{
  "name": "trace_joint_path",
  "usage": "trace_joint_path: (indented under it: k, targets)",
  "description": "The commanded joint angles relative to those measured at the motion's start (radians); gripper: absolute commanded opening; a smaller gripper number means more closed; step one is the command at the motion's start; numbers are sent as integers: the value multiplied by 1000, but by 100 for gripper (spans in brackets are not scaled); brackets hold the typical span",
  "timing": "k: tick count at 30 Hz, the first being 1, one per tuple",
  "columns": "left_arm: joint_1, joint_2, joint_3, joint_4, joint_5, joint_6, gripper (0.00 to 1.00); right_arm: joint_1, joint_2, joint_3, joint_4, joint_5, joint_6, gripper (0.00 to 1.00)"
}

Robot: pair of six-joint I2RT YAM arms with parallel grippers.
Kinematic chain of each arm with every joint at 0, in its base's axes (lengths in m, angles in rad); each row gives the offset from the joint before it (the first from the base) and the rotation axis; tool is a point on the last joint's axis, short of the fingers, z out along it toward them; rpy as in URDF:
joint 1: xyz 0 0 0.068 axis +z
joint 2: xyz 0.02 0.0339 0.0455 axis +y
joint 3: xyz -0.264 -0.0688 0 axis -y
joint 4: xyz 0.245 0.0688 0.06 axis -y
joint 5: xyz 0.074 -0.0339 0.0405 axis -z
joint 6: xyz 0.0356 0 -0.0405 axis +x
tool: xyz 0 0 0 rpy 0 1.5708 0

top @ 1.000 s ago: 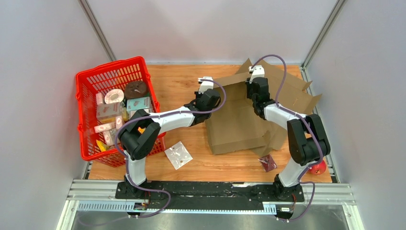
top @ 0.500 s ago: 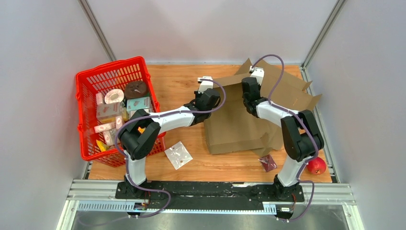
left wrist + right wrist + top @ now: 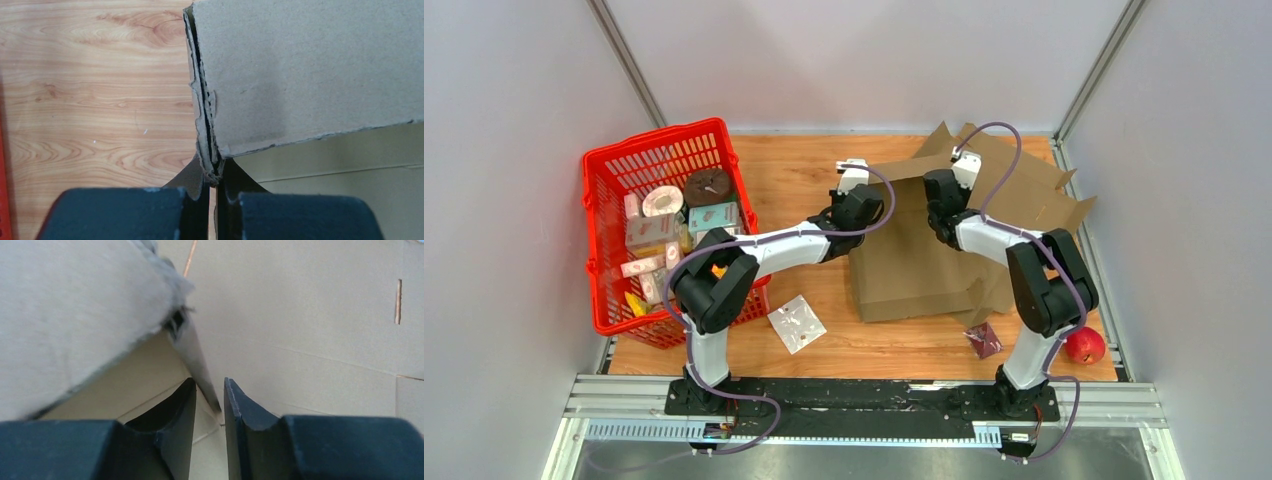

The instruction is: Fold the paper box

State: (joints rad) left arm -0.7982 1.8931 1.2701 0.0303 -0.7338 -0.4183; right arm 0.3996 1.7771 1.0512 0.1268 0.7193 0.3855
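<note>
Left wrist view has the left gripper (image 3: 214, 172) clamped on the frayed corner edge of the paper box (image 3: 300, 75), both dark fingers pressed tight to the cardboard at lower centre, with the wood-grain table (image 3: 90, 100) filling the left of the frame. Right wrist view shows the right gripper (image 3: 210, 390) with its jaws a narrow way apart; the thin edge of a flap (image 3: 195, 355) dips into the gap without being pinched. From above, the box sprawls across centre-right of the table, flaps spread toward the upper right. At left stands a red basket (image 3: 614, 170) of packaged goods; a white sachet (image 3: 796, 322) lies lower centre, a dark packet (image 3: 984, 340) and red apple (image 3: 1085, 345) lower right
</note>
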Motion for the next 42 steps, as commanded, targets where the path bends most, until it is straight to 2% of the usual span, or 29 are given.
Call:
trace_joint_path:
  k: [1,3,4,5,6,10,12,13,14,17,24,27,28,29,30,31,36,37,38,39,42]
  targets:
    - [-22,-17,11,-24,47,12,0,-28,-5,-8,-21,-55,36,30]
    - [-22,-17,11,-24,47,12,0,-27,10,-7,-16,-87,35,29]
    - [-22,-15,11,-24,47,12,0,-27,16,4,-22,-84,36,24]
    - [-22,-15,9,-24,47,12,0,-27,27,6,-27,-80,41,5]
    - [-22,-15,11,-24,47,12,0,-27,30,6,-23,-70,42,0]
    - [-24,-12,14,-24,48,9,0,-27,25,-2,-24,-40,55,0]
    - [-22,-11,15,-24,48,10,0,-27,15,-17,0,-81,38,0]
    - [-22,-11,15,-24,50,10,0,-30,16,-19,2,-92,39,10]
    - [-22,-9,15,-24,50,10,0,-33,16,-19,-1,-110,44,33]
    - [-22,-9,17,-24,53,9,0,-42,30,-3,-27,-150,53,34]
    - [-22,-8,18,-24,54,9,0,-54,57,38,-104,-231,73,33]
    - [-22,-6,18,-24,53,9,0,-59,70,59,-154,-250,88,29]
    - [-22,-6,20,-24,53,10,0,-59,71,61,-156,-245,89,26]
    - [-22,-6,20,-24,53,10,0,-61,71,62,-154,-239,87,12]
    - [-24,-8,20,-24,53,10,0,-61,71,66,-156,-212,84,3]
    - [-22,-6,18,-24,51,10,0,-61,73,69,-158,-195,85,0]
    - [-22,-8,18,-24,50,10,0,-61,65,75,-179,-182,79,0]
    - [-22,-8,18,-24,51,10,0,-59,55,72,-191,-184,81,10]
    - [-22,-8,20,-24,54,9,0,-61,39,69,-225,-182,99,41]
    - [-22,-6,20,-24,59,10,0,-61,19,43,-240,-193,102,47]
    - [-19,-14,22,-61,77,3,0,-59,-132,-34,-326,-213,108,57]
